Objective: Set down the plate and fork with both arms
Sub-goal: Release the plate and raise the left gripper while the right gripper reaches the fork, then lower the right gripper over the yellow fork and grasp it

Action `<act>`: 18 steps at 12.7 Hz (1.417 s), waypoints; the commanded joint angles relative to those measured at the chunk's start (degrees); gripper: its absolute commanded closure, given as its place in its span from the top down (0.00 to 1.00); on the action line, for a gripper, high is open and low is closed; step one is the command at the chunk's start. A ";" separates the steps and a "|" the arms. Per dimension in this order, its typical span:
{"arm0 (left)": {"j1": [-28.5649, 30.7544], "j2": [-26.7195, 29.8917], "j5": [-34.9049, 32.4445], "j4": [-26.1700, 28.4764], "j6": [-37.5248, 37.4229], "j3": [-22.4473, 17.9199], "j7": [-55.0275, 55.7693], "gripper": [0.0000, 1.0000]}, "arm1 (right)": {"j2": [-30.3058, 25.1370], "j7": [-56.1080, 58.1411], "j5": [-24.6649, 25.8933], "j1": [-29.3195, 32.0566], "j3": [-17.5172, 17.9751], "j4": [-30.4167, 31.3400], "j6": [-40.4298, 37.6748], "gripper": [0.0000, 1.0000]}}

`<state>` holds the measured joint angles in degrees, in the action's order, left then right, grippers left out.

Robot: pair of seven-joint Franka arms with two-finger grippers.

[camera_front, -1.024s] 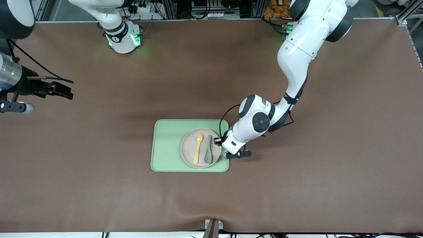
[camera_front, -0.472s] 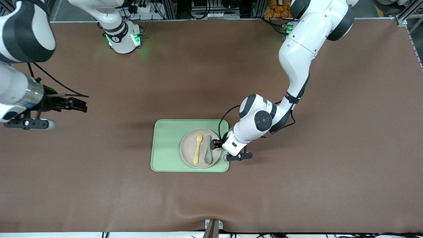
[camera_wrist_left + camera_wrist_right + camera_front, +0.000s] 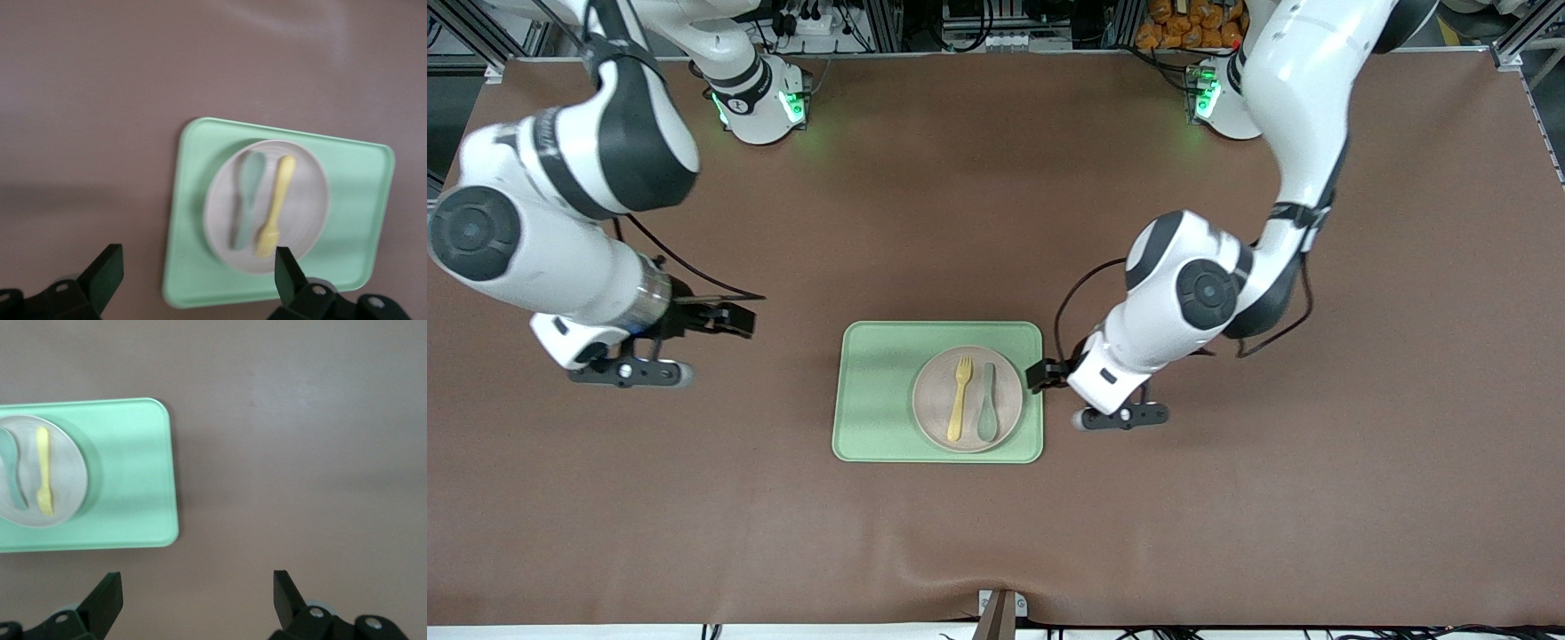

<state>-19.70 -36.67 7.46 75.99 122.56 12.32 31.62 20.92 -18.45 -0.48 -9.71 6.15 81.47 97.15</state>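
The off-white plate (image 3: 934, 402) lies on the light-green tray (image 3: 876, 391), toward the left arm's end of it. The pale-yellow fork (image 3: 959, 398) lies on the plate beside a grey-green spoon (image 3: 987, 402). My left gripper (image 3: 1039, 374) is open and empty, above the tray's edge at the left arm's end. Its wrist view shows the plate (image 3: 308, 200), fork (image 3: 277, 207) and tray (image 3: 357, 220) past the gripper (image 3: 197, 277). My right gripper (image 3: 731, 320) is open and empty over bare table toward the right arm's end. Its wrist view shows the gripper (image 3: 197, 593), tray (image 3: 133, 480), plate (image 3: 70, 477) and fork (image 3: 43, 470).
The table is covered by a brown mat (image 3: 1227, 498). A small bracket (image 3: 1000, 612) sits at the mat's edge nearest the front camera. The arm bases (image 3: 760, 102) stand at the edge farthest from it.
My left gripper has drawn back from the plate's rim toward the left arm's end. My right arm has swung in from the table's end toward the tray. Plate, fork and spoon have not moved.
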 commanded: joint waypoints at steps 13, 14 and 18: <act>15.91 20.66 -6.23 1.88 -28.86 0.16 -7.54 1.00 | 25.73 -24.86 4.51 -19.01 -1.23 -13.43 17.71 0.69; 16.62 21.28 -6.23 1.88 -30.17 0.07 -7.45 1.00 | 28.45 -26.36 5.22 -19.99 -1.40 -15.36 18.07 0.69; 19.43 23.83 -6.23 1.88 -32.73 0.16 -7.54 1.00 | 35.94 -30.95 6.02 -24.30 -4.30 -20.56 22.11 0.70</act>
<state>-1.79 -15.32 2.39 76.39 91.31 11.91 24.70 52.72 -47.76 4.55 -32.57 3.57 65.99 119.01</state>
